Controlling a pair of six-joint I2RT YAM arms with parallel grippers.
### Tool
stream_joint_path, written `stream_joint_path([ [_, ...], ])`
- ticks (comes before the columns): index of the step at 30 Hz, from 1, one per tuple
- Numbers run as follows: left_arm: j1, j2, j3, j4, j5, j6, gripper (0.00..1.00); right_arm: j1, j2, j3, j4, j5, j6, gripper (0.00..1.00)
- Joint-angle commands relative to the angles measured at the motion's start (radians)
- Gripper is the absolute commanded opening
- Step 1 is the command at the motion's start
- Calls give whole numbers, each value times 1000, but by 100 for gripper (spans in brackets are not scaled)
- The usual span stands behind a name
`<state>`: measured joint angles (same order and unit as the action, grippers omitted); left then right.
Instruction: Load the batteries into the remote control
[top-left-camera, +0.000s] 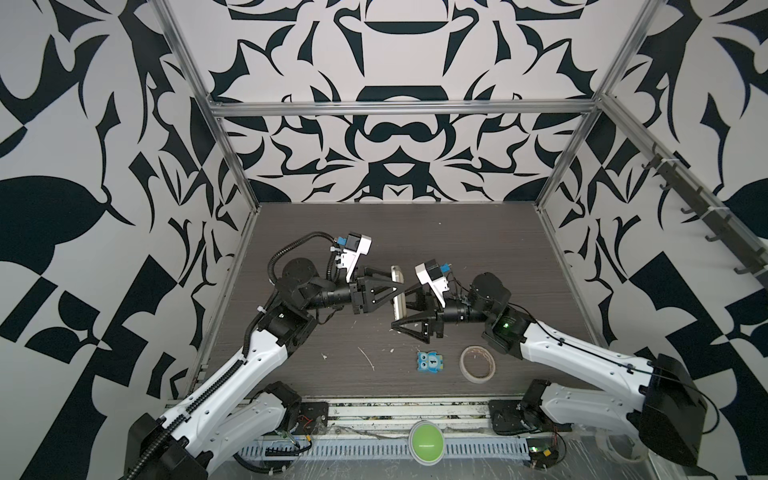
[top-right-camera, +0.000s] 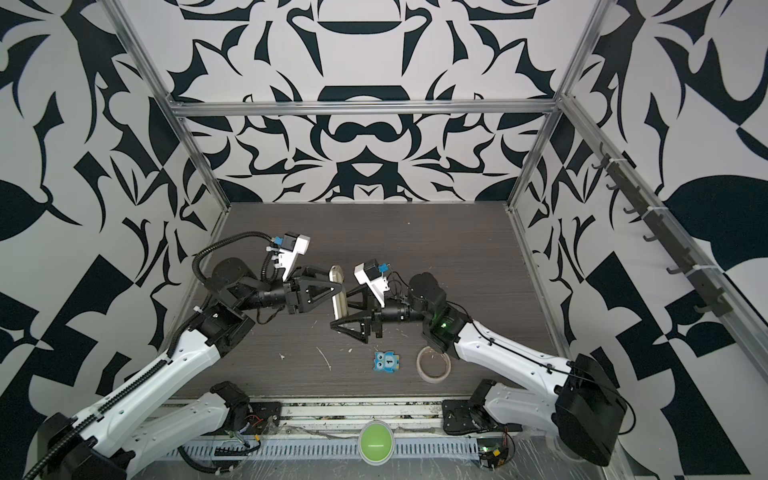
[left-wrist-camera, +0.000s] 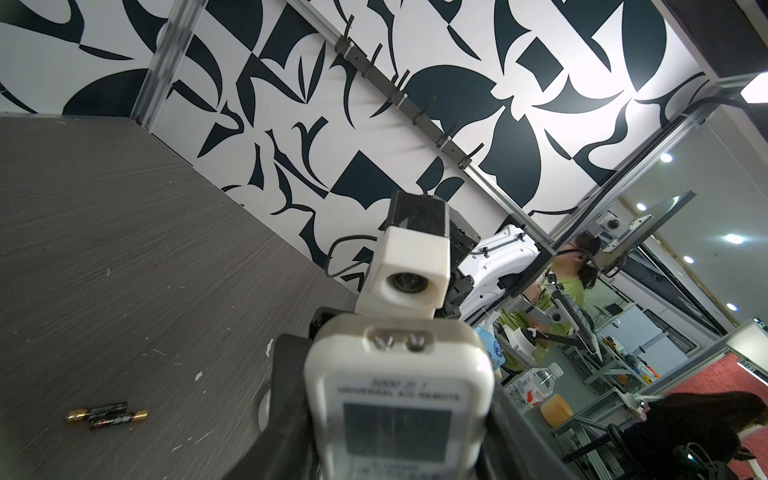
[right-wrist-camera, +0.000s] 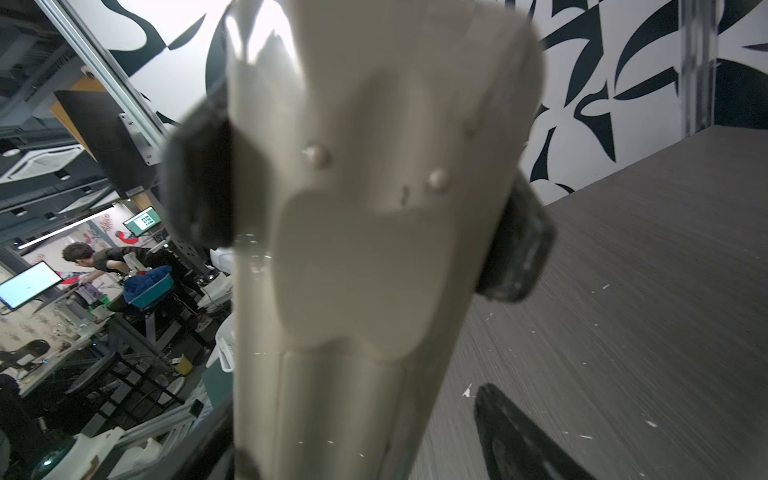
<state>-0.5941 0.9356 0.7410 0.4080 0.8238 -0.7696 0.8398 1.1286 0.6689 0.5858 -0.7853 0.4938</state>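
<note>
Counter (top-left-camera: 478, 249): dark wood-grain, carrying everything below; nearly all of it bare.
Left gripper (top-left-camera: 401, 286): fingers clamped on the remote control, holding it off the counter, screen side towards the left wrist camera.
Right gripper (top-left-camera: 400, 309): fingers spread either side of the remote control's lower part, one in front of it and one behind; they look released, not yet pinching.
Remote control (top-left-camera: 400, 305): white, raised in the air between the two grippers; its plain back and battery cover face the right wrist camera (right-wrist-camera: 353, 266).
Batteries (left-wrist-camera: 107, 414): two, lying side by side on the counter, apart from the remote control, untouched.
Step in hand: I judge it a handover or bracing of the remote control, cover still on.
Next move: probably needs a firm right-hand hold, then sliding the cover off before fetching a battery.
</note>
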Motion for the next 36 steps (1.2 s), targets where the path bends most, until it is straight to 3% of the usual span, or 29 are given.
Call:
stream_joint_path([
  [1, 2, -28, -17, 67, 8, -13, 23, 11, -3, 38, 69, -5, 2, 74],
  [2, 2, -30, -18, 68, 6, -11, 23, 13, -3, 37, 69, -2, 0, 65],
  [5, 2, -38, -19, 56, -10, 0, 26, 16, -6, 39, 69, 2, -2, 26],
  [7, 2, -42, -13, 25, -29, 18, 34, 16, -13, 37, 63, 9, -9, 12],
  [9, 2, -44, -8, 0, -51, 34, 45, 15, -21, 38, 47, 19, -21, 6],
  [10, 2, -44, -6, -15, -69, 41, 55, 15, -25, 36, 40, 28, -27, 5],
  [12, 2, -40, 2, -59, -121, 59, 89, 16, -34, 39, 11, 45, -49, 0],
  [13, 2, -40, 10, -93, -163, 72, 99, 15, -38, 41, -11, 60, -62, 0],
  [16, 2, -43, 26, -187, -300, 101, 99, 15, -61, 63, -138, 167, -140, 0],
  [22, -14, -45, 30, -265, -487, 99, 99, 29, -72, 132, -448, 566, -289, 0],
  [25, -38, -47, 22, -276, -575, 105, 97, 51, -34, 184, -539, 692, -323, 0],
  [28, -67, -36, 23, -278, -635, 106, 87, 94, 6, 228, -579, 773, -355, 0],
  [31, -101, -22, 28, -262, -665, 115, 86, 126, 28, 244, -578, 821, -368, 0],
  [36, -122, 32, 42, -242, -683, 114, 77, 142, 59, 258, -551, 829, -365, 0],
])
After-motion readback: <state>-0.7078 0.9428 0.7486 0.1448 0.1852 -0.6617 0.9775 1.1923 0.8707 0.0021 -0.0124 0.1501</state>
